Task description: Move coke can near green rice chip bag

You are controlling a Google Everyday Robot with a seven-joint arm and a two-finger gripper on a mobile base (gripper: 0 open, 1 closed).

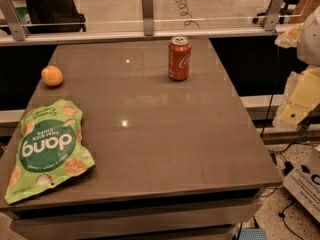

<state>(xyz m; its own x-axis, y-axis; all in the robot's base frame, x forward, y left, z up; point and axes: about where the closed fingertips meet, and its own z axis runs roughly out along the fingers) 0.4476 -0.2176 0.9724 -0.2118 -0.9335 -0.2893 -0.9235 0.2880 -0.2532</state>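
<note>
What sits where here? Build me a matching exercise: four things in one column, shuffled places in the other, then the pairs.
1 coke can
2 orange
3 green rice chip bag
4 pincer

A front-left corner of the table
B off the table, far right
C upright near the far edge
D by the left edge, behind the bag

Pairs: 1-C, 2-D, 3-A, 4-B
</note>
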